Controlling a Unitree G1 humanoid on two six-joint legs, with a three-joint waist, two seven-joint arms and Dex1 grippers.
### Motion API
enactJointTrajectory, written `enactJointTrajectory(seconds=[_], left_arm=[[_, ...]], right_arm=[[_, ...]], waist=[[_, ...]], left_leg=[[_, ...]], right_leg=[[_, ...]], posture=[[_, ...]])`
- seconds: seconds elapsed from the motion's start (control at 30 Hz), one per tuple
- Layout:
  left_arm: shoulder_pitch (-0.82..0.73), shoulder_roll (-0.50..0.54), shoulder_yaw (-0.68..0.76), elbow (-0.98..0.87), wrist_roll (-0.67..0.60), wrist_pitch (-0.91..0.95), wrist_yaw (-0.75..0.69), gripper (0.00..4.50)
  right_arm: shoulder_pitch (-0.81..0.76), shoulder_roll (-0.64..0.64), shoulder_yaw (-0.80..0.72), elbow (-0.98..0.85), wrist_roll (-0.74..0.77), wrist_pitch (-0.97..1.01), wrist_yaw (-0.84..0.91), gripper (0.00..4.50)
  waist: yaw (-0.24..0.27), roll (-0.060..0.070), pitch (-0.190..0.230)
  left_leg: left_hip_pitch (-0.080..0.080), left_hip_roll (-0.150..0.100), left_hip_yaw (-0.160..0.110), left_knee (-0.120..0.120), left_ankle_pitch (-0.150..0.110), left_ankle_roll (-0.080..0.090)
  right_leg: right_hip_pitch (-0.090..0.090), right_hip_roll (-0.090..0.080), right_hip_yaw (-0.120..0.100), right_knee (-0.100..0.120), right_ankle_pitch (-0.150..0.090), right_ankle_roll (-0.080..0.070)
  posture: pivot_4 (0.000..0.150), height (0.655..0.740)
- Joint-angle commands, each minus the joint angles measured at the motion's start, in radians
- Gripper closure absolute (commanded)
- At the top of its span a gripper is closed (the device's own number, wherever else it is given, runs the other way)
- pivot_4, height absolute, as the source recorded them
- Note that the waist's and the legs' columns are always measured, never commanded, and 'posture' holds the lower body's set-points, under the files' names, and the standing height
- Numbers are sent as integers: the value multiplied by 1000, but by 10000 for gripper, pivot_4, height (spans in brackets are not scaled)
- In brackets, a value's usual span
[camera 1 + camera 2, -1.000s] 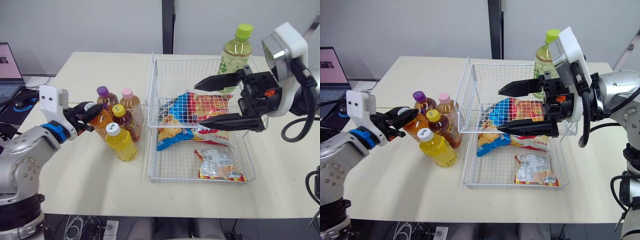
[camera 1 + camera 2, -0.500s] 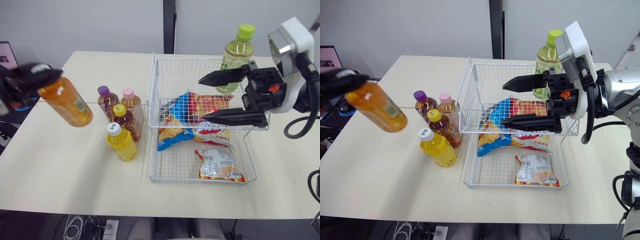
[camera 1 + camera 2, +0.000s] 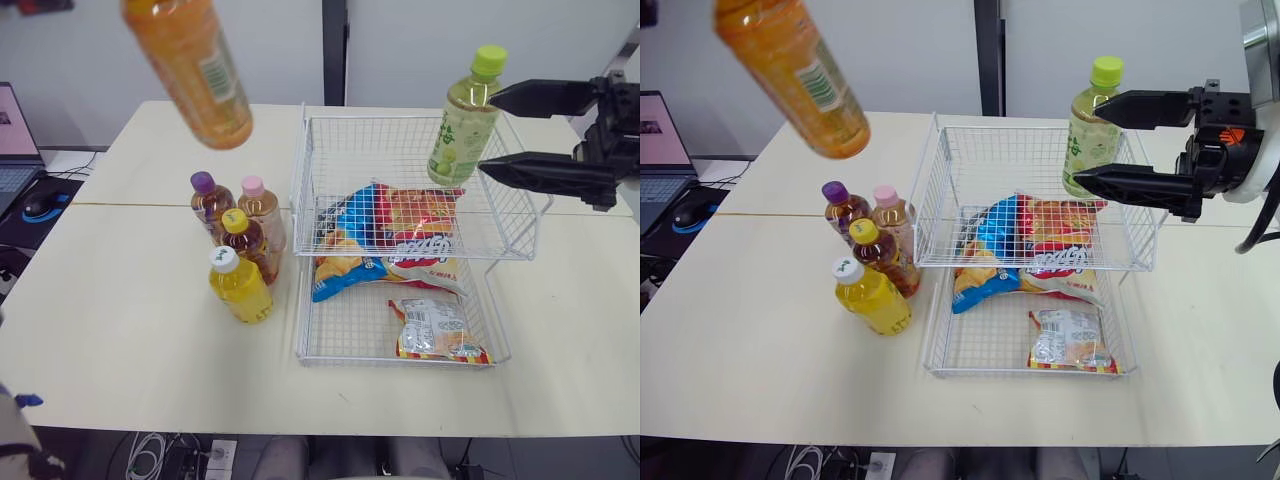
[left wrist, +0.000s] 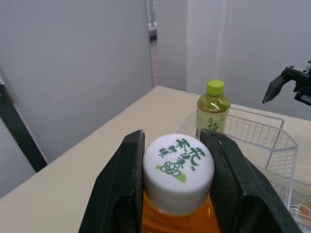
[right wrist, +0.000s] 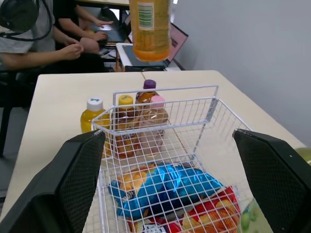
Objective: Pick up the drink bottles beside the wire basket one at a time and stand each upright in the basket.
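- High over the table, left of the wire basket [image 3: 305,180]: carrying the orange drink bottle [image 3: 190,65] in the left gripper [image 4: 176,141], clamped on the neck at its white cap, body tilted.
- Holding the right gripper [image 3: 1086,138] spread wide beside the green tea bottle [image 3: 460,120] at the basket's far corner, gripping nothing.
- Judged mid-transport.
- Next: swing over the rim, right the bottle, lower onto free mesh clear of the snack bags [image 3: 390,215], then release.
- Leaving four bottles [image 3: 245,240] beside the basket.

Office, open laptop [image 3: 658,135], people [image 5: 34,39] seated nearby, plain grey partition walls [image 3: 60,50], pale work table [image 3: 130,330]
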Motion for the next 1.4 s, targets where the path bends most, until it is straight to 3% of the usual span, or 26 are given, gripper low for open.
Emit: enactJointTrajectory(seconds=[0.03,0.2,0.33,0.63,0.97,1.4], left_arm=[[-133,-68,-12,98,75,-59,-77,31291],[-174,-228,-53,209,182,-165,-131,31291],[-138,-395,-47,276,250,-291,-102,31291],[-91,-623,-8,471,361,-505,-17,31291],[-82,-749,24,602,436,-616,-3,31291],[-109,-796,61,660,486,-631,-10,31291]], right_arm=[[19,-21,-60,-51,30,8,-36,0],[62,-25,-90,-84,42,6,-73,0],[74,-25,-97,-100,58,2,-103,0],[101,-56,-125,-112,81,9,-134,0],[170,-120,-171,-122,71,5,-157,0],[182,-132,-193,-110,45,-14,-196,0]], waist=[[-4,0,0],[-11,1,0],[-7,0,0],[-8,0,1],[1,0,1],[4,0,1]], left_leg=[[0,0,0,0,0,0],[0,0,0,0,0,0],[0,0,-1,1,0,0],[-3,-1,0,1,0,0],[-8,-2,0,3,0,0],[-8,-3,0,12,0,1]], right_leg=[[0,0,1,-1,0,0],[0,-1,2,0,0,0],[0,-2,2,1,0,1],[-4,-3,3,0,0,1],[-7,-4,1,2,0,1],[-8,-4,1,13,0,1]], posture=[[1500,7400],[1500,7400],[1500,7400],[1500,7400],[1500,7400],[1500,7400]])
